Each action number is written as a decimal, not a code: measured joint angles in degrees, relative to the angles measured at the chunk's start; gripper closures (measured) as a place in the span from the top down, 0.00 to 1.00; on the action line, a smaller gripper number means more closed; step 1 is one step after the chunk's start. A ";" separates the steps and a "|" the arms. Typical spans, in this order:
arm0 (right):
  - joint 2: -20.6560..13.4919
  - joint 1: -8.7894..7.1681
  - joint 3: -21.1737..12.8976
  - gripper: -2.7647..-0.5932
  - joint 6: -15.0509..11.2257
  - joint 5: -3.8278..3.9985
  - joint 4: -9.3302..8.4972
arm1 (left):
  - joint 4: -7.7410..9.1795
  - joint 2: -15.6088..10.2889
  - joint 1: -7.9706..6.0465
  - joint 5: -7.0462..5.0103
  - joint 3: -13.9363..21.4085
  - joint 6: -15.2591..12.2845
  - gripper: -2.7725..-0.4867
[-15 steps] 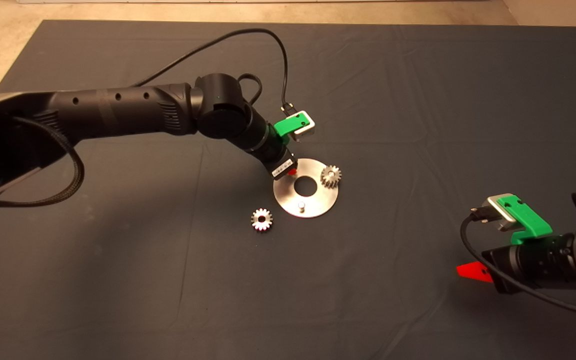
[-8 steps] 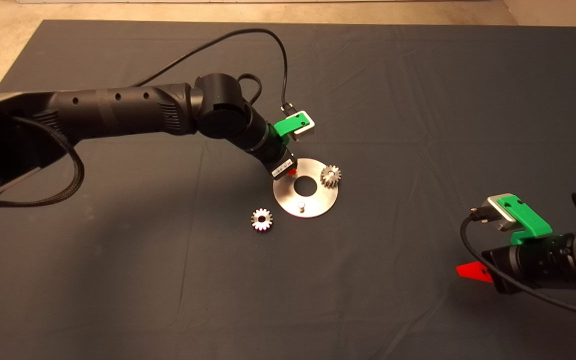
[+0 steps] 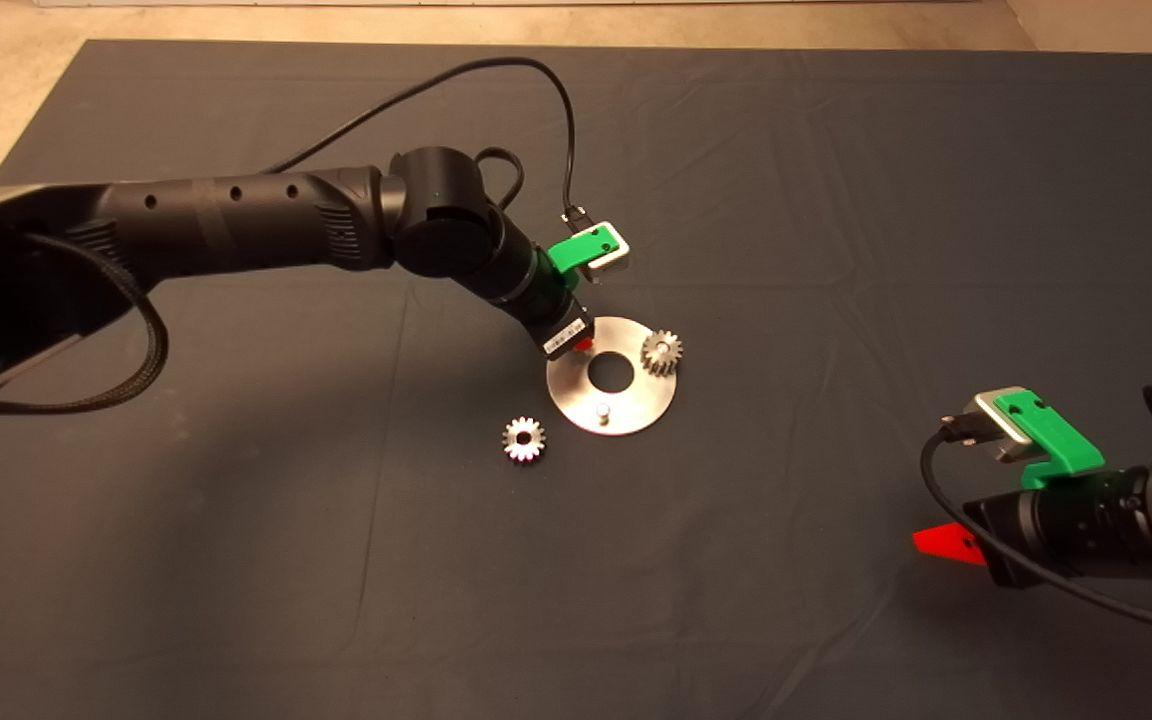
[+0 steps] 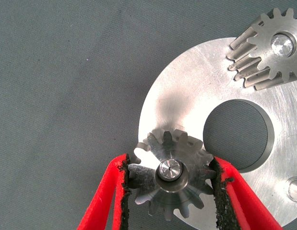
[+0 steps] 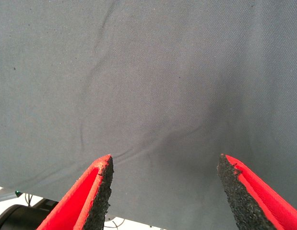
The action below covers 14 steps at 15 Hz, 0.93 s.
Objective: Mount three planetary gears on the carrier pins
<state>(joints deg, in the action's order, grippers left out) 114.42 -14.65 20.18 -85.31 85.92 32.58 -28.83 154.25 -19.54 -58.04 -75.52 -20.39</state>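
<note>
Left gripper [image 4: 171, 179] is down over the disc's [image 3: 636, 405] left edge in the head view, pads pressed against both sides of a gear [image 4: 170, 175] that sits on a carrier pin [image 4: 168, 168]; the pin's tip shows through the gear's centre hole, so the gear is at least partly seated, though how far down it sits on the disc I cannot tell. In the head view this gear is hidden under the gripper body [image 3: 566, 335], with only a sliver of red finger visible. A second gear [image 3: 662, 352] is already on its pin at the disc's right side; the wrist view shows the pin end [image 4: 284, 46] in its bore. The third pin [image 3: 602, 410] stands bare near the disc's front edge. The third gear [image 3: 524, 439] lies flat on the dark mat [image 3: 236, 560], off the disc, just beyond its lower left rim, not touching it. The disc itself rests flat on the mat, mid-table, centre hole [image 3: 611, 373] open. Right gripper [image 5: 162, 182] is parked at the lower right of the head view, fingers spread wide with nothing between them, only wrinkled mat below and well apart from the disc and gears.
</note>
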 joint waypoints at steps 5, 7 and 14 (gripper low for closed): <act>0.00 0.00 0.00 0.47 0.02 0.00 0.00 | 0.00 -0.20 -0.03 0.05 0.16 0.00 0.31; 0.00 0.00 0.00 0.47 0.02 0.00 0.02 | 0.00 -0.30 -0.05 0.07 0.16 0.00 0.36; -0.17 0.00 0.00 0.47 0.03 -0.01 0.00 | 1.24 -2.68 -1.29 -4.26 4.28 -0.22 0.37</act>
<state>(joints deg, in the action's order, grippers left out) 114.25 -14.65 20.18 -85.27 85.91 32.57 -27.59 151.56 -20.83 -62.29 -71.24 -20.62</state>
